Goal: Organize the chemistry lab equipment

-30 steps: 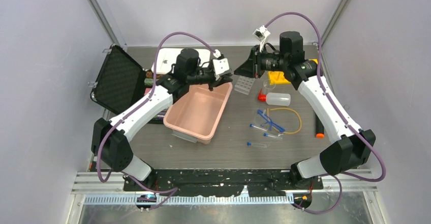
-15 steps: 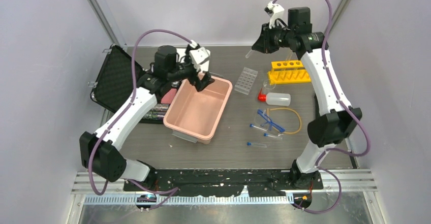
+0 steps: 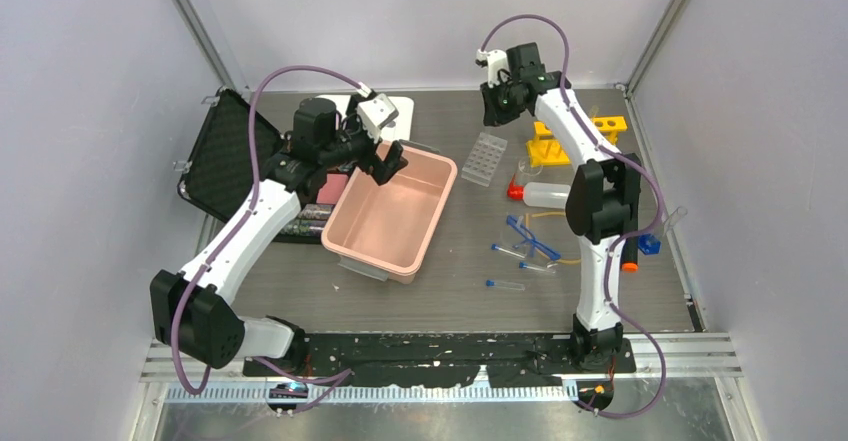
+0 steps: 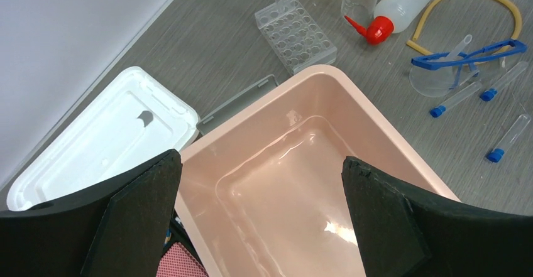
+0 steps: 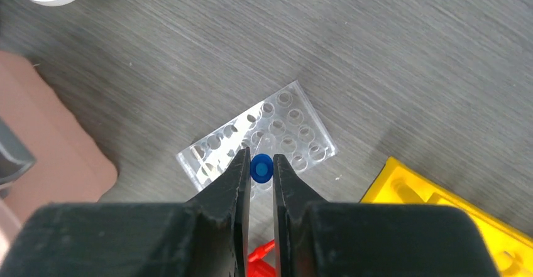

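Right end effector (image 5: 259,164) narrow, pinching a tube (image 5: 261,168) over the tray (image 5: 295,126), its blue cap visible only in the right wrist view; left end effector (image 4: 261,161) wide over the tub (image 4: 352,126) beside the tray.

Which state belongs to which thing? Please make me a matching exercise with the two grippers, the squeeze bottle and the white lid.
Things:
1. left gripper
2. right gripper
3. squeeze bottle
4. white lid

States:
A. on its side, red-capped
B. open above the pink tub
C. lying flat beside the tub
D. shut on a blue-capped tube

Pairs: 1-B, 2-D, 3-A, 4-C
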